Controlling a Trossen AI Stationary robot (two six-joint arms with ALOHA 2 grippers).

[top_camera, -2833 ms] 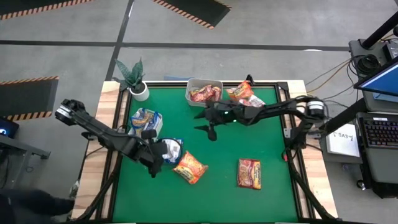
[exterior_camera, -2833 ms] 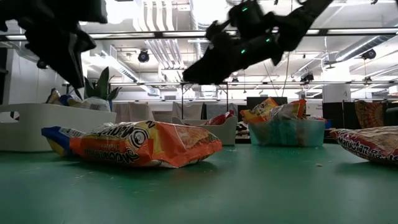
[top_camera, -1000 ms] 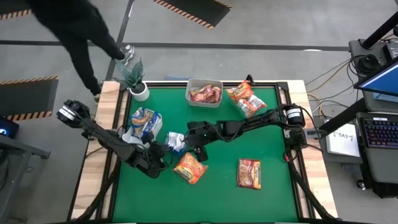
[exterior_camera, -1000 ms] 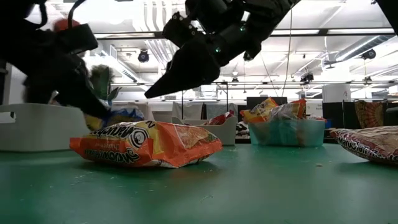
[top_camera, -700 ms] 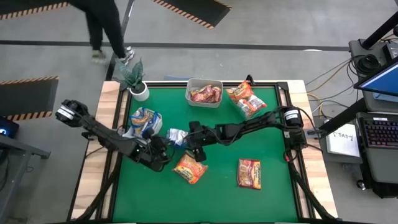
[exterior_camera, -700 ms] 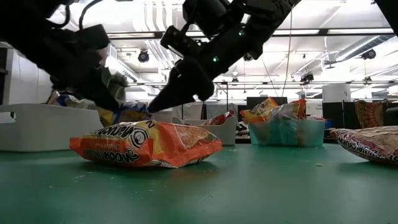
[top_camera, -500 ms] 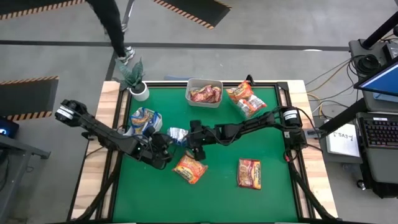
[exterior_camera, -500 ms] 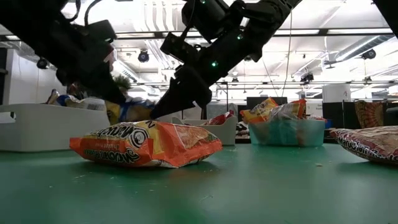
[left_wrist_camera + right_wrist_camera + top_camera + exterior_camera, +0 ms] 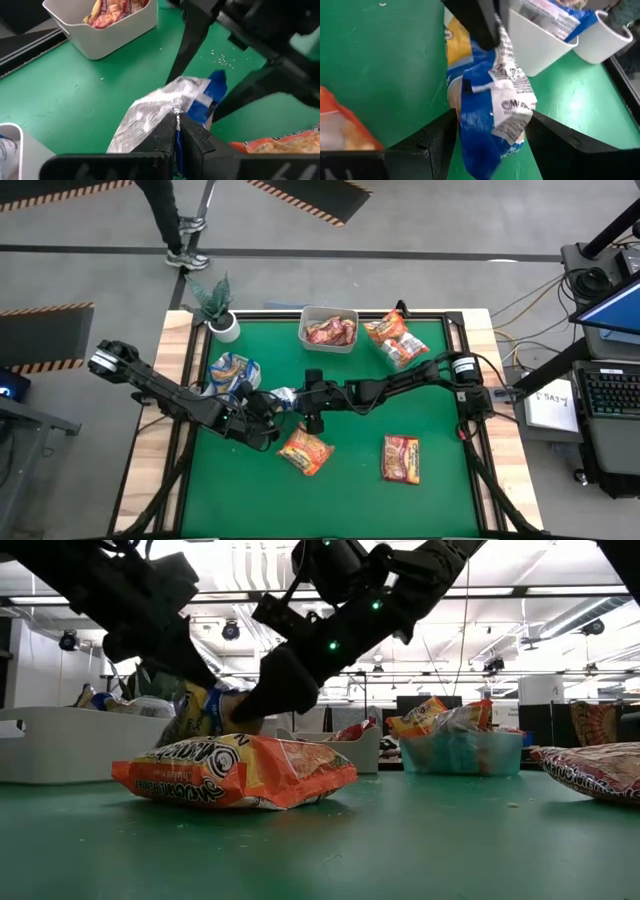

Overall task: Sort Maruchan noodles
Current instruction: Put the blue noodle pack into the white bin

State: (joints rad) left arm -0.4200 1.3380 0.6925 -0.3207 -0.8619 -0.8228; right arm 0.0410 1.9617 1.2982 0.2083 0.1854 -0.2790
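Maruchan noodles lie sorted in part; the blue-and-white packet (image 9: pixel 283 396) is lifted off the green table (image 9: pixel 440 490), just beyond the orange packet (image 9: pixel 305 450), which serves as reference. From above, the left gripper (image 9: pixel 268 402) meets that blue-and-white packet from the planter side and the right gripper (image 9: pixel 300 396) from the opposite side. A dark red packet (image 9: pixel 400 457) lies well apart to the right of the orange packet. At table height, the orange packet (image 9: pixel 235 772) rests flat, with both grippers and the blue-and-white packet (image 9: pixel 205 710) raised just beyond it. The left wrist view shows the left gripper's (image 9: pixel 178 131) fingers pinched shut on the blue-and-white packet's (image 9: pixel 165 107) edge. The right wrist view shows the right gripper's (image 9: pixel 492 131) fingers spread either side of the blue-and-white packet (image 9: pixel 492 117); contact cannot be confirmed. A white tub (image 9: pixel 547 42) holding another blue packet stands beyond.
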